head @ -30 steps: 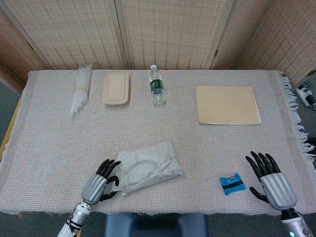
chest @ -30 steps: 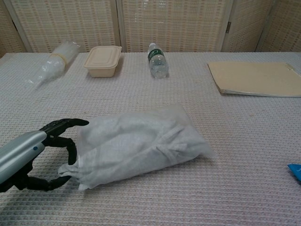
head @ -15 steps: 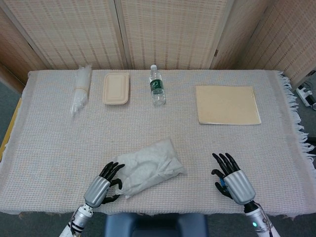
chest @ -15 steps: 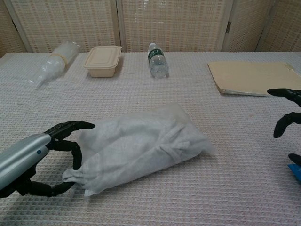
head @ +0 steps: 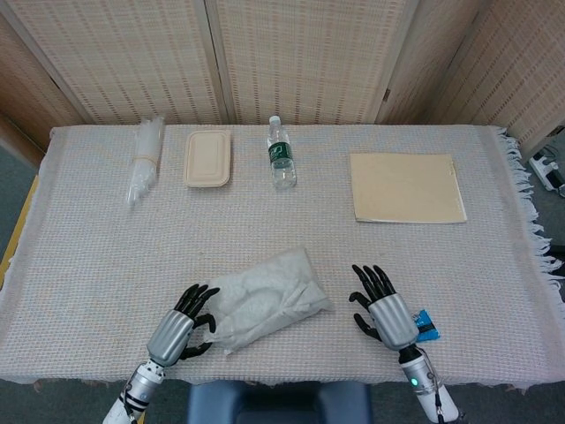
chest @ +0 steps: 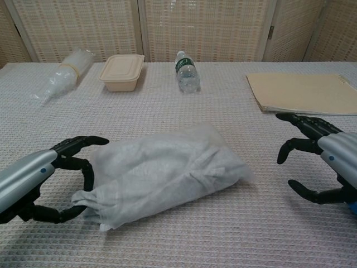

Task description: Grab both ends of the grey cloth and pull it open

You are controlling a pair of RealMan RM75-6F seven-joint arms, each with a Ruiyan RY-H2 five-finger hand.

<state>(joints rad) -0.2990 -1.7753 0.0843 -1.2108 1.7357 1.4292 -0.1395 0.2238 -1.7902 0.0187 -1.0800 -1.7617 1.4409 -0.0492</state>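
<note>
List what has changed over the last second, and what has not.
The right hand swept left along the near edge, past the blue packet, toward the grey cloth's right end; it remains open, apart from the cloth. The left hand stayed at the cloth's left end, fingers curled around the corner, and the cloth shifted slightly there. Bottle, box, folder and cups unchanged.

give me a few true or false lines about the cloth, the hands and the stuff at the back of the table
1. The grey cloth lies bunched up, not spread open. True.
2. The right hand grips the cloth's end. False: it is open beside the cloth, apart from it.
3. The left hand is at the cloth's left end, fingers curled around it. True.
4. The water bottle stands upright. False: it lies on its side.
5. The beige food box lies between the bottle and the stack of plastic cups. True.
</note>
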